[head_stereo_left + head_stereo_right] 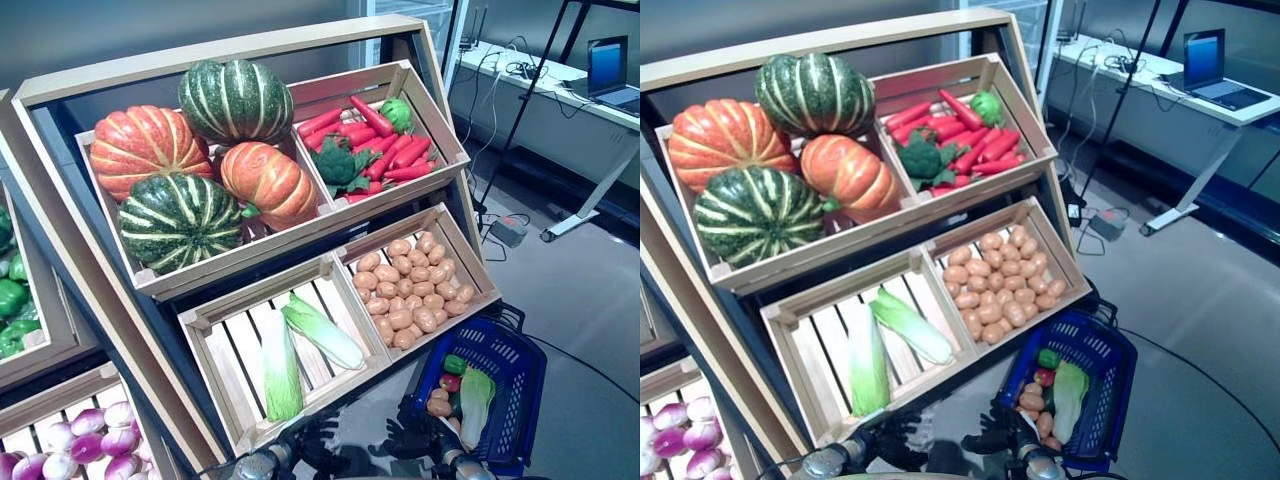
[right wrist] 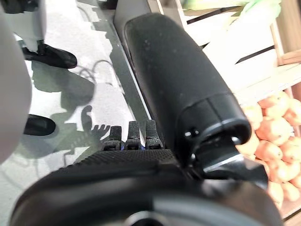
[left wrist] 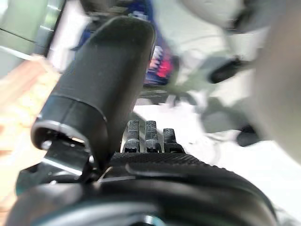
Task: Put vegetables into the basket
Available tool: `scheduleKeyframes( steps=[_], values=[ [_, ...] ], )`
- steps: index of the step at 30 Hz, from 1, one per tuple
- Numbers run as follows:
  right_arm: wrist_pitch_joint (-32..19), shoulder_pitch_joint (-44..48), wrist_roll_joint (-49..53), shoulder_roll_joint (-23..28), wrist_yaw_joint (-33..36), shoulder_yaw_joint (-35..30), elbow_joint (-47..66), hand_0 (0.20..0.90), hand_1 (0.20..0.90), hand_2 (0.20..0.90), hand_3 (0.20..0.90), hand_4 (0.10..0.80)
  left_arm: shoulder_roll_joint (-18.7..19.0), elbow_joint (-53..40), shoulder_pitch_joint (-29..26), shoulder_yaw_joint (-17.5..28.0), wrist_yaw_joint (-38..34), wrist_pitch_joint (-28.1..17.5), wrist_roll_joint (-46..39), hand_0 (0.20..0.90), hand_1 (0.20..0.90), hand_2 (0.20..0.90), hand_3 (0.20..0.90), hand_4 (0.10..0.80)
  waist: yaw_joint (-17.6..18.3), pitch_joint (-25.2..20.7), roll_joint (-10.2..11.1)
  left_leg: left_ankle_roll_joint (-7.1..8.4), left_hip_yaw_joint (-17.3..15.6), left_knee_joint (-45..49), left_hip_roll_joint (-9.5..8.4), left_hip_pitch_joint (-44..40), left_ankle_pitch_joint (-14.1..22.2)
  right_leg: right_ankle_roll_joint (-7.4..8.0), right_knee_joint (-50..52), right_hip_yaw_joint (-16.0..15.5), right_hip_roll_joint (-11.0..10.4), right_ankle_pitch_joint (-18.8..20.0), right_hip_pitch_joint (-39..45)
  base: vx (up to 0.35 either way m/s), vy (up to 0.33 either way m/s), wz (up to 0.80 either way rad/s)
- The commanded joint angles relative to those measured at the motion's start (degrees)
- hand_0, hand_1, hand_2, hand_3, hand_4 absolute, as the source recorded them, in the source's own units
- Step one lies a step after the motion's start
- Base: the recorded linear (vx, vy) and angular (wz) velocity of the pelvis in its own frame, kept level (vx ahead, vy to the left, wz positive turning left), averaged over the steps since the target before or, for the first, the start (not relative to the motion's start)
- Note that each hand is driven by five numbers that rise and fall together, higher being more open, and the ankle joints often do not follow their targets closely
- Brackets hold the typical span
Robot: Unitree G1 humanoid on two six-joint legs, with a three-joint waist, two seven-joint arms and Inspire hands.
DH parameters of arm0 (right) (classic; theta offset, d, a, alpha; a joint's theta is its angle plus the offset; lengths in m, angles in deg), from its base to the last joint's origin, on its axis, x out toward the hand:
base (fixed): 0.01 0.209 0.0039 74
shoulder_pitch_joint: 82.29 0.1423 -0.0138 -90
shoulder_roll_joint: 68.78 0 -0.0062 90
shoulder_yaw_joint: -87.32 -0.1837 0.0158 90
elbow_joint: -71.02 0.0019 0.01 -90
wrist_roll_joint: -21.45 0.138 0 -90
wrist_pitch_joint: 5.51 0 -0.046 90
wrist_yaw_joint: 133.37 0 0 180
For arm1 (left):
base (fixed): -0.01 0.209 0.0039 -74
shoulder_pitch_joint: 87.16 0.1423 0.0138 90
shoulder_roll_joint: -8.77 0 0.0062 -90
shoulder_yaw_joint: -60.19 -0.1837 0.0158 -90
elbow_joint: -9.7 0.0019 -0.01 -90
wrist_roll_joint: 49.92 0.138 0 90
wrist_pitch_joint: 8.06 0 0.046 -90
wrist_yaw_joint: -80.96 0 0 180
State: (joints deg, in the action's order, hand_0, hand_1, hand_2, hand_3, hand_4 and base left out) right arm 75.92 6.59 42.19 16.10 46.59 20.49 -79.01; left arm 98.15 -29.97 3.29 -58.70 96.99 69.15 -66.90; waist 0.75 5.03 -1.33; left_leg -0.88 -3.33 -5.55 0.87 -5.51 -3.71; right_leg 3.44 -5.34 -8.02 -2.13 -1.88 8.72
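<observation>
The blue basket (image 1: 527,405) stands on the floor at the lower right, beside the wooden stand. In it lie a pale green cabbage (image 1: 475,400), a green pepper (image 1: 455,364), a small red vegetable (image 1: 450,382) and potatoes (image 1: 438,406). My left hand (image 1: 318,440) and my right hand (image 1: 420,440) are low in front of the stand's bottom crates, side by side, the right one just left of the basket. Both are open and empty, with straight fingers in the left wrist view (image 3: 146,136) and the right wrist view (image 2: 131,134).
The slanted wooden stand (image 1: 330,262) with its crates rises right in front of my hands. A second stand (image 1: 40,330) is at the left. A desk with a laptop (image 1: 608,70) stands at the back right, with a power adapter (image 1: 508,230) on the grey floor.
</observation>
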Motion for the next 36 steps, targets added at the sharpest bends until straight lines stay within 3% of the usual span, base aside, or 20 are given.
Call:
scheduleKeyframes(
  steps=[1,7,10,12,13,14,15,16,17,18,20,21,24,27,31,36],
  values=[
    [-0.6,5.9,2.3,0.6,0.8,-1.1,3.1,0.900,0.900,0.900,0.900,0.800,-0.1,-8.1,-6.2,2.0,15.1,1.6,-19.8,0.900,0.900,0.900,0.900,0.800,-0.7,2.7,0.2,-2.19,-0.4,0.6,-3.52,-4.2,7.8,-3.00,0.3,-0.1,1.4,0.4,0.9,0.000,0.000,0.00],
    [0.1,4.6,-0.3,0.3,0.4,-3.0,4.1,0.900,0.900,0.900,0.900,0.800,-2.1,-12.6,-3.6,5.9,40.6,11.8,-35.9,0.900,0.900,0.900,0.900,0.800,-0.4,2.6,0.1,-2.13,-1.1,0.6,-3.31,-4.3,8.3,-2.76,0.3,0.1,1.3,0.6,0.8,0.005,0.003,-0.01],
    [-0.6,4.4,-0.9,0.1,0.0,-3.2,3.4,0.900,0.900,0.900,0.900,0.800,-3.5,-13.2,-3.8,8.4,42.4,12.4,-41.7,0.900,0.900,0.900,0.900,0.800,-0.4,2.4,0.1,-2.08,-1.2,0.6,-3.29,-4.3,8.5,-2.72,0.3,0.2,1.2,0.6,0.7,0.000,0.000,0.00],
    [-0.7,3.8,-1.1,-0.5,0.1,-3.5,3.8,0.900,0.900,0.900,0.900,0.800,-4.8,-14.4,-4.3,12.4,38.5,10.4,-46.2,0.900,0.900,0.900,0.900,0.800,-0.5,2.2,0.4,-2.01,-1.0,0.6,-3.32,-4.4,8.6,-2.76,0.3,0.1,1.1,0.5,0.9,0.000,0.000,0.00],
    [-0.5,3.4,-0.8,-0.8,0.3,-3.6,4.2,0.900,0.900,0.900,0.900,0.800,-5.0,-14.7,-4.3,14.0,30.8,5.4,-48.4,0.900,0.900,0.900,0.900,0.800,-0.8,2.0,0.6,-1.95,-0.8,0.6,-3.34,-4.4,8.6,-2.81,0.3,0.1,1.1,0.5,0.9,0.000,0.000,0.00],
    [-0.5,3.4,-0.7,-0.8,0.3,-3.6,4.3,0.900,0.900,0.900,0.900,0.800,-5.0,-14.8,-4.3,14.1,28.6,4.4,-48.4,0.900,0.900,0.900,0.900,0.800,-0.8,1.9,0.6,-1.94,-0.7,0.6,-3.34,-4.4,8.6,-2.81,0.3,0.1,1.1,0.5,1.0,0.033,-0.020,-0.02],
    [-0.2,2.9,0.0,-0.9,0.5,-3.8,4.9,0.900,0.900,0.900,0.900,0.800,-4.8,-15.1,-4.4,15.4,21.1,1.3,-46.6,0.900,0.900,0.900,0.900,0.800,-1.0,1.8,0.7,-1.93,-0.4,0.6,-3.40,-4.4,8.5,-2.85,0.3,-0.1,1.1,0.4,1.1,0.047,-0.013,-0.01],
    [1.5,2.0,2.4,-1.3,1.5,-4.2,7.1,0.900,0.900,0.900,0.900,0.800,-4.5,-14.5,-4.2,17.4,8.1,-5.1,-40.4,0.900,0.900,0.900,0.900,0.800,-1.2,1.7,0.9,-1.90,0.1,0.6,-3.43,-4.5,8.3,-2.97,0.3,-0.6,1.1,0.3,1.3,0.056,-0.012,0.00],
    [2.0,1.6,3.6,-1.4,2.1,-4.5,8.3,0.900,0.900,0.900,0.900,0.800,-4.2,-14.4,-4.2,18.2,1.5,-8.0,-36.0,0.900,0.900,0.900,0.900,0.800,-1.3,1.7,0.9,-1.85,0.3,0.6,-3.45,-4.5,8.1,-3.09,0.3,-0.9,1.0,0.2,1.5,0.046,-0.005,0.01],
    [2.0,1.5,4.1,-1.4,2.4,-4.6,8.7,0.900,0.900,0.900,0.900,0.800,-4.0,-14.4,-4.2,18.4,-1.0,-8.9,-33.8,0.900,0.900,0.900,0.900,0.800,-1.3,1.8,0.9,-1.84,0.4,0.6,-3.47,-4.5,8.0,-3.15,0.3,-1.0,1.0,0.1,1.5,0.000,0.000,0.00],
    [2.2,0.9,6.0,-1.5,3.8,-5.1,10.6,0.900,0.900,0.900,0.900,0.800,-2.8,-15.3,-4.3,19.1,-12.7,-11.9,-22.5,0.900,0.900,0.900,0.900,0.800,-1.2,2.1,0.8,-1.89,0.6,0.6,-3.49,-4.5,7.8,-3.56,0.3,-1.3,1.0,0.0,1.8,0.013,0.006,0.03],
    [2.3,0.8,6.3,-1.6,4.1,-5.2,11.1,0.900,0.900,0.900,0.900,0.800,-2.4,-16.0,-4.5,19.1,-15.6,-12.6,-19.3,0.900,0.900,0.900,0.900,0.800,-1.2,2.3,0.8,-1.94,0.7,0.6,-3.54,-4.5,7.6,-3.63,0.3,-1.3,1.0,0.1,1.8,-0.007,0.016,0.05],
    [0.9,0.6,7.0,-1.1,4.6,-5.1,11.4,0.900,0.900,0.900,0.900,0.800,1.4,-20.1,-7.0,16.8,-32.8,-13.6,0.6,0.900,0.900,0.900,0.900,0.800,-0.9,3.6,0.3,-2.27,1.3,0.6,-3.58,-4.5,6.9,-4.27,4.7,-1.2,0.8,-2.0,0.3,-0.009,0.029,0.14],
    [0.1,0.0,7.4,-0.6,4.3,-4.7,10.9,0.900,0.900,0.900,0.900,0.800,3.3,-22.0,-8.3,15.2,-39.3,-12.8,10.1,0.900,0.900,0.900,0.900,0.800,-0.8,4.4,0.5,-2.29,1.4,2.9,-3.69,-4.0,7.6,-4.66,7.4,-1.3,0.5,-3.2,-0.4,0.011,0.006,0.07],
    [-0.4,-0.6,7.9,-0.2,3.4,-4.4,10.8,0.900,0.900,0.900,0.900,0.800,4.2,-21.9,-9.6,13.9,-45.7,-11.0,15.1,0.900,0.900,0.900,0.900,0.800,-0.5,5.4,0.8,-2.09,1.1,6.5,-3.76,-3.2,9.0,-5.04,9.2,-1.5,0.3,-4.0,-0.4,0.056,0.001,0.00],
    [0.1,-1.8,6.6,0.1,5.0,-3.0,13.9,0.900,0.900,0.900,0.900,0.800,2.3,-17.0,-11.5,12.1,-50.8,-6.9,18.1,0.900,0.900,0.900,0.900,0.800,1.0,7.6,0.9,-1.48,-0.2,12.2,-3.21,-0.7,9.9,-5.50,14.9,-1.3,-0.3,-5.6,-3.0,0.041,0.033,-0.06]
  ],
)
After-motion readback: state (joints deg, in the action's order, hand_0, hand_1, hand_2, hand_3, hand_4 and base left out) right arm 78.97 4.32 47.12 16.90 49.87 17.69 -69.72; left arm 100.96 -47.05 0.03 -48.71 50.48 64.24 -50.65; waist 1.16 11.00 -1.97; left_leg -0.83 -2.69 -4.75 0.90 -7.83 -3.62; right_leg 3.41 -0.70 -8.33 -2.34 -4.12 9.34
